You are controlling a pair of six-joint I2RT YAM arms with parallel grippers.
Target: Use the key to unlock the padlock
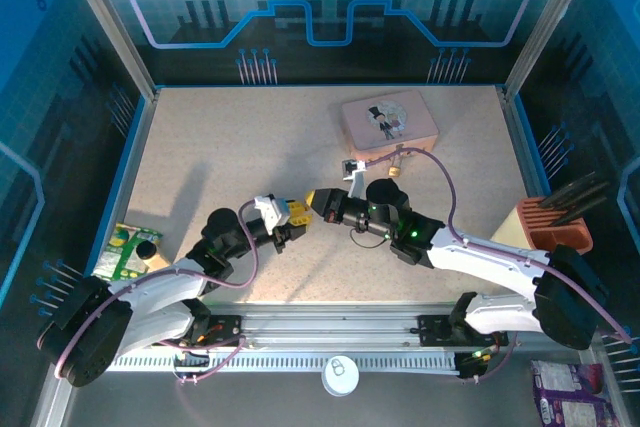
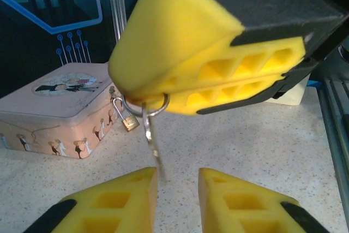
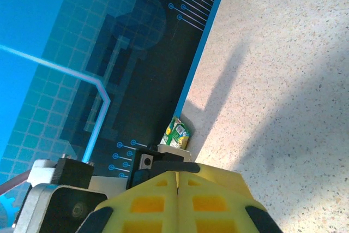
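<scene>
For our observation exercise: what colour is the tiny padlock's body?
Brass-gold. The padlock shows best in the left wrist view, at the front of the pink tin.

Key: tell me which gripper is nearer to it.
Right. The right gripper is shut on the key ring, and the key hangs from it. The left gripper is open, the key's tip dangling near the gap between its fingers.

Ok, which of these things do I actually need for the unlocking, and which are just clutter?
For the job:
padlock, at the side wall of the pink tin
key, hanging from the key ring
right claw, pinching that ring
left claw, open below the key

Lying about:
green packet
orange holder with black handles
white lid
purple packet
</scene>
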